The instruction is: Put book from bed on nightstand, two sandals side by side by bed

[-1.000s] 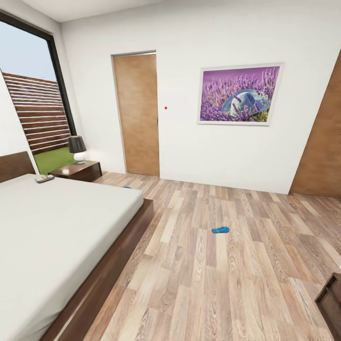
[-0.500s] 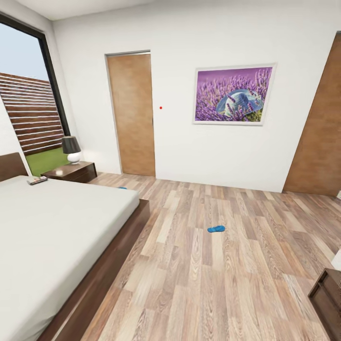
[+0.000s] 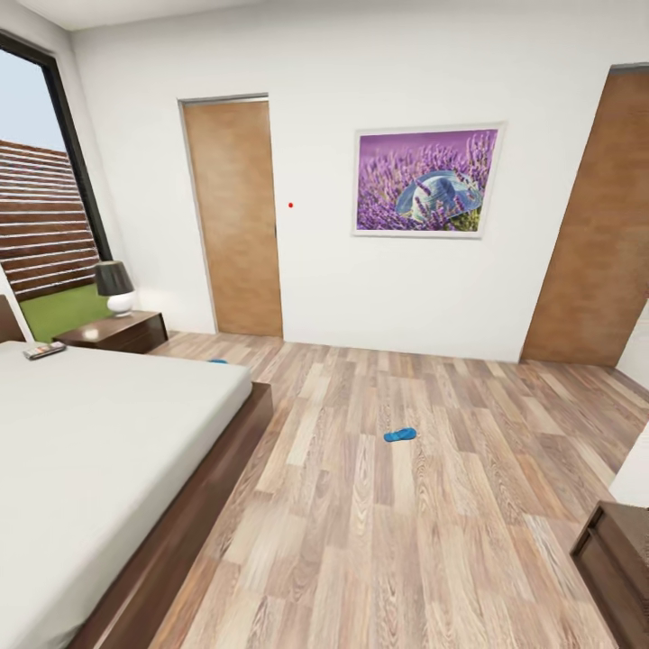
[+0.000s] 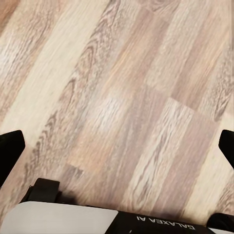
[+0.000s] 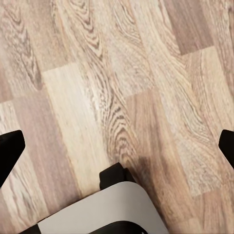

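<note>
Left gripper: black fingertips at opposite frame edges, spread wide, nothing between, wood floor beneath. Right gripper: same, fingers apart, empty, over floor. Bed nearest in head view, at left, grey mattress on dark frame. Dark cabinet corner low right. One sandal on open floor, well apart from bed. Second sandal partly hidden behind bed's far corner. Book on mattress near headboard end. Nightstand beyond, lamp on top. Far wall: door, framed picture.
</note>
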Controlling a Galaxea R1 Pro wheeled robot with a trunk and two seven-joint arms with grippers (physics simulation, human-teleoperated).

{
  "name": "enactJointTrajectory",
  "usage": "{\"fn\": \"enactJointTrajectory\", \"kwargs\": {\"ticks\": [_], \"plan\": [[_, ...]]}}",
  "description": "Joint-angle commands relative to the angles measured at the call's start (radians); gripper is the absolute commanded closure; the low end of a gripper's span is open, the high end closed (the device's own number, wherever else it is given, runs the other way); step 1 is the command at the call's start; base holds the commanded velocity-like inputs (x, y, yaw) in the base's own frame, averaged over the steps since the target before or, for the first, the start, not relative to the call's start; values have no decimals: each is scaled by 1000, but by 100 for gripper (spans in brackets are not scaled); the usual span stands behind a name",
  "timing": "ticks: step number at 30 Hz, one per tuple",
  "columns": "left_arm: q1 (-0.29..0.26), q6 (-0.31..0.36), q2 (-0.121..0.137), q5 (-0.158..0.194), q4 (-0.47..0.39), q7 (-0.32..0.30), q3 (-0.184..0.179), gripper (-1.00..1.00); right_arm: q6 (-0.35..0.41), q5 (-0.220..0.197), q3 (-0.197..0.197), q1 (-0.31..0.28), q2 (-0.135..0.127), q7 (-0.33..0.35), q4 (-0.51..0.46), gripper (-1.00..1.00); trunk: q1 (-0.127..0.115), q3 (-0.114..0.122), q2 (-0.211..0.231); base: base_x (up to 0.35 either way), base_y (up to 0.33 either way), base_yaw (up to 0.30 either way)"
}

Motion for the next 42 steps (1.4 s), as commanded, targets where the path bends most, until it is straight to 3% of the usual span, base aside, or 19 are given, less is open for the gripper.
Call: {"fn": "enactJointTrajectory", "kwargs": {"ticks": [1,42], "plan": [[0,4,-1,9,-1,-6,6,-100,-4,-10,2,-1,0,-1,0,-100,0,-1,-1,118,69,-159],[0,5,-1,9,0,-6,6,-100,-4,-12,2,-1,0,-1,0,-100,0,-1,-1,129,88,-200]]}}
